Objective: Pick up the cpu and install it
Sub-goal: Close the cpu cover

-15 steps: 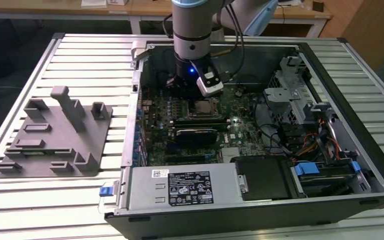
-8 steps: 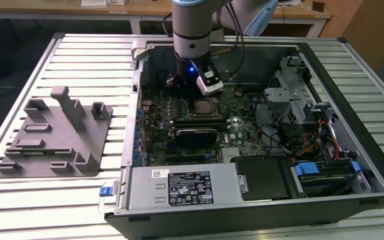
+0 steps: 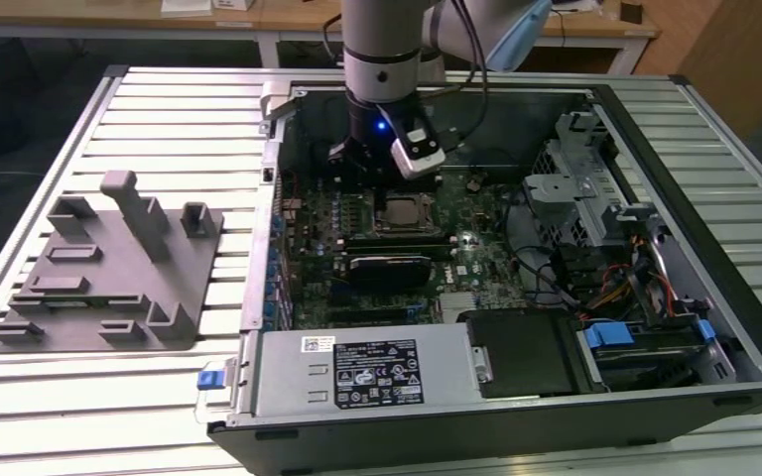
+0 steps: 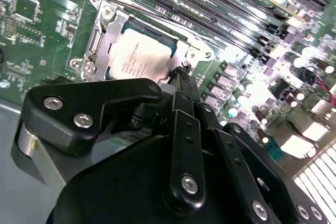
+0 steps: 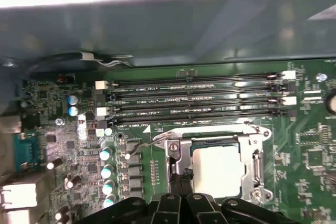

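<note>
The cpu [image 4: 140, 59] lies flat, metal lid up, seated square in the socket frame [image 4: 102, 40] just beyond the tip of the pincer [image 4: 181, 74], which is pressed together; the lid's faint print is unreadable.

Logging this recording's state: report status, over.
Claw shut, empty, tips at edge of socket frame. The cpu sits inside that frame. Nothing lying over it.

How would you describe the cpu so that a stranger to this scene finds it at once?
Look inside the open computer case, at the green motherboard. On it, beside the long memory slots, sits a square metal socket frame. The cpu is the flat, pale silvery square inside that frame, the only smooth pale surface among small, crowded parts.
</note>
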You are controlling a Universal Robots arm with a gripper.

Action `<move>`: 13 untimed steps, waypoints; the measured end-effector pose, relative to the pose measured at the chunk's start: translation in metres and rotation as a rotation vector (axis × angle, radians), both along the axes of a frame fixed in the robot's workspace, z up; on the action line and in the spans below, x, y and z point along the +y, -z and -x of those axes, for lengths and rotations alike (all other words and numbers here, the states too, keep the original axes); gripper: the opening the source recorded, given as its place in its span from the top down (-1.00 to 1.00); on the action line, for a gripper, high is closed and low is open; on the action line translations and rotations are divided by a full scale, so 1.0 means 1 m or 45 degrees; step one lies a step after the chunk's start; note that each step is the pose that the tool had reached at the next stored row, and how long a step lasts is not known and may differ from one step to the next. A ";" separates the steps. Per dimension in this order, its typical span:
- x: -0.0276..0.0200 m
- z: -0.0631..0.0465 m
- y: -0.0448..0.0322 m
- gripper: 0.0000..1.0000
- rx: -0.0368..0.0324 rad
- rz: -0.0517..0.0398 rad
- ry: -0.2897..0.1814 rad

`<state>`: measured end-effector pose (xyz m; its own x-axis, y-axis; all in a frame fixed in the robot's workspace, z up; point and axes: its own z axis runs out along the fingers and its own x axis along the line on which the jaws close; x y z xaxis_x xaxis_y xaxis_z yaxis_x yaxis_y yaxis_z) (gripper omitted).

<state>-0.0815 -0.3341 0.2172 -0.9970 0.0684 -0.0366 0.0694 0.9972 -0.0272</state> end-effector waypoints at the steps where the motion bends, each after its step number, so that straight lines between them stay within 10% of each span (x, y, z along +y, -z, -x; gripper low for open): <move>1: 0.0000 0.000 -0.0032 0.79 0.0000 0.000 0.000; 13: 0.0000 0.000 -0.0144 0.79 -0.0007 0.000 0.000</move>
<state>-0.0811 -0.3341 0.2316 -0.9970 0.0684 -0.0372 0.0694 0.9972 -0.0273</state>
